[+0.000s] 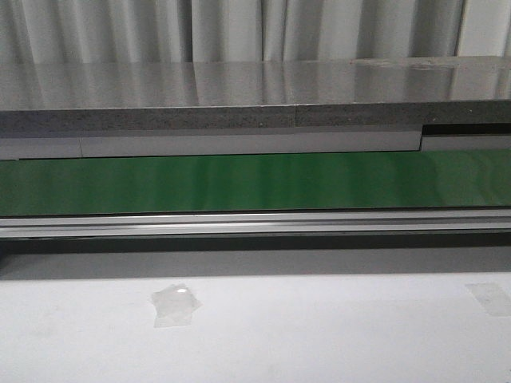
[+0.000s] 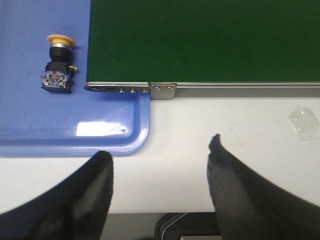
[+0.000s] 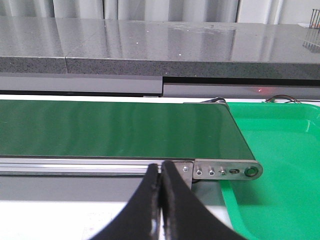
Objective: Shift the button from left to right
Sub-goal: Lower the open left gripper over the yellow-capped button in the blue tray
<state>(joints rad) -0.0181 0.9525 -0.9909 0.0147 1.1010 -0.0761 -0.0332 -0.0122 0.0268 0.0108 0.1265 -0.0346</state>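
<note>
White bench (image 2: pixel 225 130), green belt (image 2: pixel 200 40) across it. Button (image 2: pixel 59 62) lying on blue tray (image 2: pixel 65 132), awaiting pickup; left gripper (image 2: pixel 160 170) wide, right gripper (image 3: pixel 161 175) closed, empty.

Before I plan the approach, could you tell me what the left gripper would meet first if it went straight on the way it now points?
Probably the white tabletop: the open left gripper points at bare surface beside the blue tray's corner. The button lies off to one side, though depth is unclear.

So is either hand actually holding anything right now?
No. The left hand is open and empty, the right hand is shut on nothing, and the button lies untouched on the blue tray.
</note>
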